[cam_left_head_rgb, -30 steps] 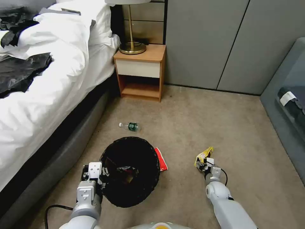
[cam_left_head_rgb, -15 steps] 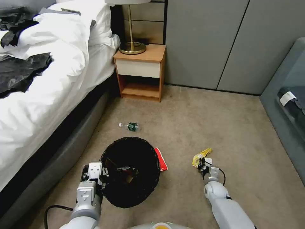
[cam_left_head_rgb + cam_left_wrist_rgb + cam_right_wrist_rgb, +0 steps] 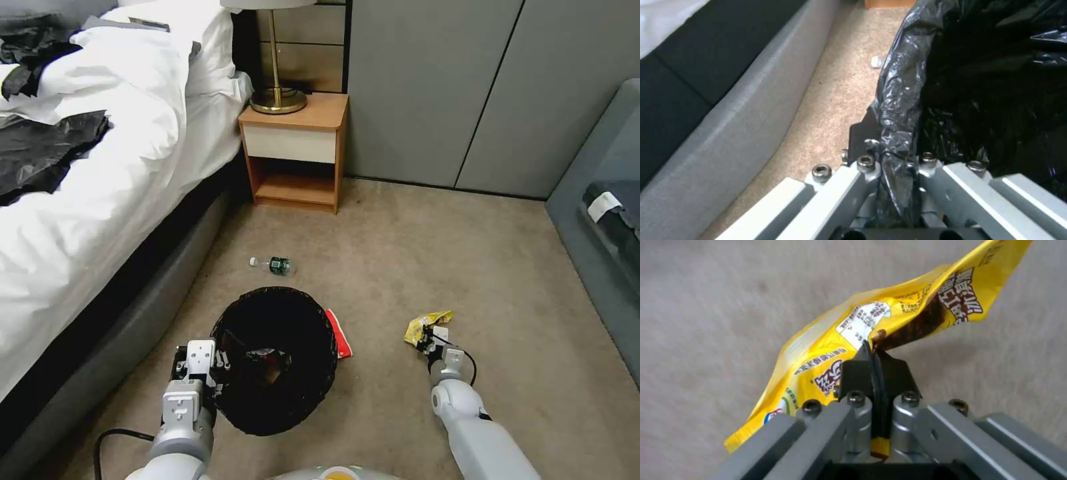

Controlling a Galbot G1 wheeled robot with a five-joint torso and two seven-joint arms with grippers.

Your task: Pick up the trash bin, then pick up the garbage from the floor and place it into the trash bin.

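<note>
Compared with a second ago: wrapper (image 3: 425, 325) swung from upright to nearly flat, tail now out to the right; right end effector (image 3: 433, 335) a touch farther right than half a second back. Bin, left arm, bottle and packet unchanged.

Nearest, low left: left end effector (image 3: 212, 363) clamped tight on the near-left rim of the bin (image 3: 275, 360), liner (image 3: 902, 110) pinched between the pads in the left wrist view (image 3: 898, 166), black bag bunched right at the fingers (image 3: 862, 133). Bin held beside the bed frame (image 3: 729, 110), mouth facing up, some dark litter inside.

Low right: right end effector closed fully on the lower edge of the yellow wrapper (image 3: 889, 326), pads pressed flat together with foil between, seen at (image 3: 873, 350). Wrapper spread above and beyond the fingertips, clear of the carpet (image 3: 413, 253), well apart from the bin.

Just past the bin's right rim: red-and-white packet (image 3: 338, 333) flat on the carpet, partly hidden by the rim.

Farther on: bottle (image 3: 273, 265) lying on its side, near the bed (image 3: 100, 173).

At the back: nightstand (image 3: 295, 150) with a lamp (image 3: 277, 93).
</note>
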